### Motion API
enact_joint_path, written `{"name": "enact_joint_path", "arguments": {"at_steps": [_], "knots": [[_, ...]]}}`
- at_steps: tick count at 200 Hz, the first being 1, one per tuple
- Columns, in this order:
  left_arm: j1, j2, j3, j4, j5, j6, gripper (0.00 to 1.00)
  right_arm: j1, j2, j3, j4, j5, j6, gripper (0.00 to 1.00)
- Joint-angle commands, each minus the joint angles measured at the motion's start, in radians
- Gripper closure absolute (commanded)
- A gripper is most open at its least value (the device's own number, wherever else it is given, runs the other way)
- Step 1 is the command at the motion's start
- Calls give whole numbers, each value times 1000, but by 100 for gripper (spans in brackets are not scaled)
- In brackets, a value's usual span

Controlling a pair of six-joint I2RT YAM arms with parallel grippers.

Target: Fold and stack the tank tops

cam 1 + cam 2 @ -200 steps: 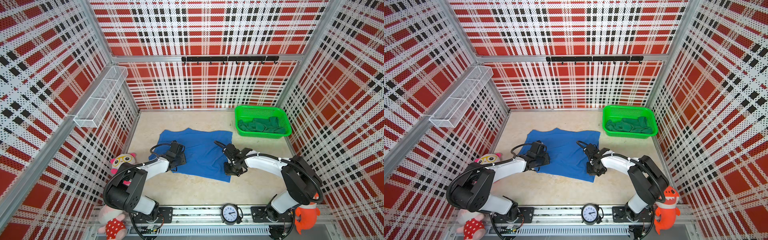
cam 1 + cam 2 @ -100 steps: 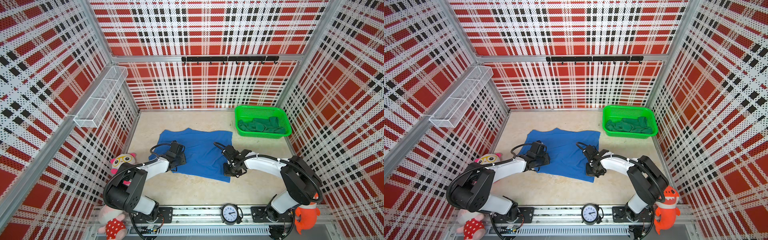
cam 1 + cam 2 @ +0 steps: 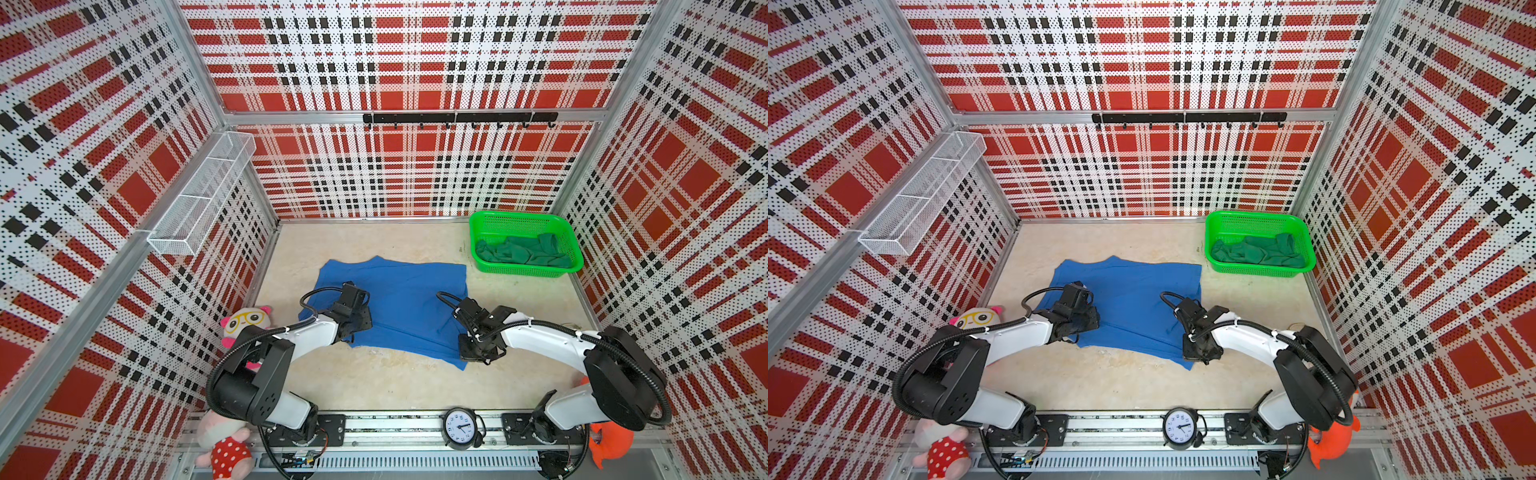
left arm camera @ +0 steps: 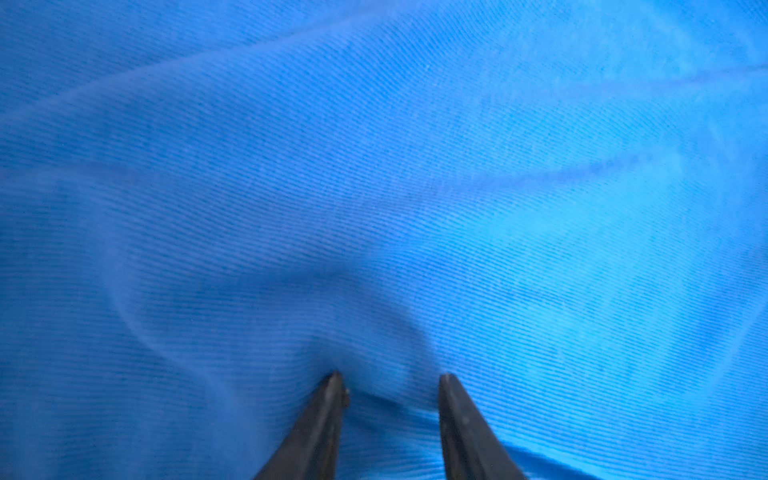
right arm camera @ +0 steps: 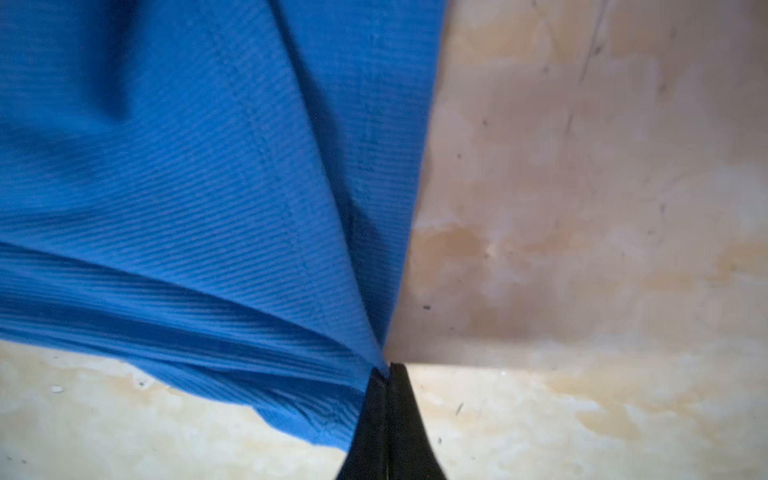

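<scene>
1. Only the right wrist view shows the grip. My right gripper (image 5: 388, 368) has its fingers pressed together on a corner of the blue tank top (image 5: 187, 187). The cloth fans away from the tips over the bare table (image 5: 582, 208).
2. Only the left wrist view shows my left gripper (image 4: 388, 378) partly open. Both tips press down on blue cloth with a low ridge between them, and nothing is pinched.
3. Both top views show the whole garment spread on the table. Its long axis runs from one gripper to the other.
4. I cannot tell which end is the neck.
5. The dark green tank top (image 3: 523, 253) lies crumpled in the green mesh basket (image 3: 528, 272), well beyond the right gripper.
</scene>
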Motion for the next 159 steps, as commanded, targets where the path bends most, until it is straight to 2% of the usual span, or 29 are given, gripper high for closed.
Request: {"name": "enact_joint_path", "arguments": {"at_steps": [1,38,73,99,116,130,146,159], "knots": [[2,-8,-27,-28,-2,9,57,8,-45,-7,-58,32,18,96],[2,-15,-31,-33,-2,10,57,9,-100,-41,-87,-5,38,99],[-2,-20,-31,-37,4,6,57,23,-179,-121,-66,-104,90,99],[-9,-26,-26,-48,1,2,57,29,-175,-203,-27,-173,118,98],[-13,-33,-23,-57,-1,1,57,29,-171,-202,-62,-151,111,97],[-15,-41,-14,-77,1,-1,57,21,-173,-156,-113,-106,86,93],[-21,-63,8,-110,-1,1,57,-16,-181,-75,-172,-56,47,78],[-22,-93,39,-144,3,4,56,-66,-187,-10,-197,-23,9,74]]}}
